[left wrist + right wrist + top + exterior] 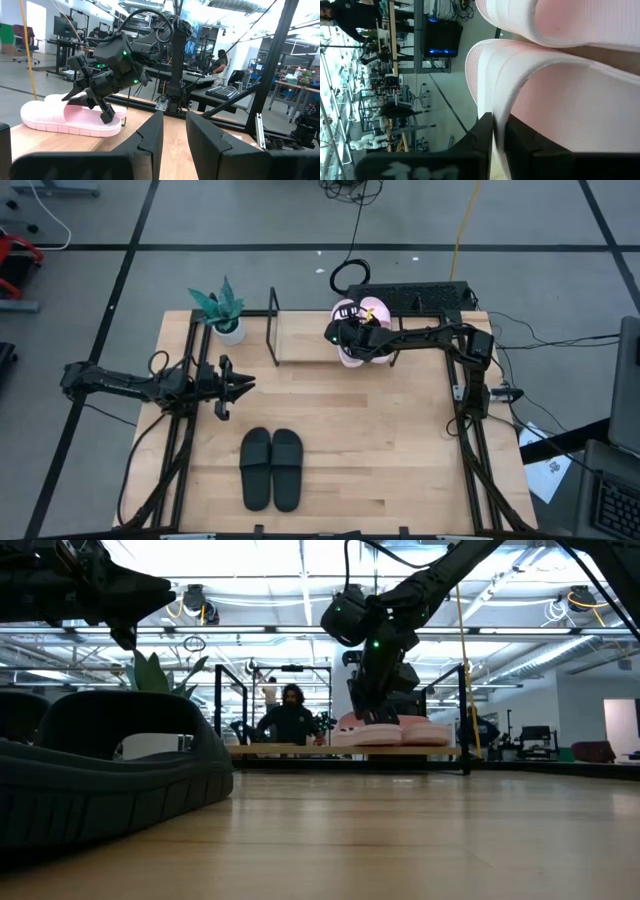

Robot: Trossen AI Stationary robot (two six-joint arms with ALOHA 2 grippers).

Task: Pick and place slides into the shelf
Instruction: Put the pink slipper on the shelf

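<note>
Right gripper [345,337]: upper centre, jaws clenched on pale pink foam slide [70,119], seating it on wood-and-wire shelf [300,340].
Left gripper [243,385]: centre left, released, waiting near matte black slide pair [271,468].

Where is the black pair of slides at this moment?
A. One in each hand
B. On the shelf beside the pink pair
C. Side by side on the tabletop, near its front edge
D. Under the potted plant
C: the high view shows the black pair lying together on the bare tabletop, well away from the shelf, with neither hand touching it.
</note>
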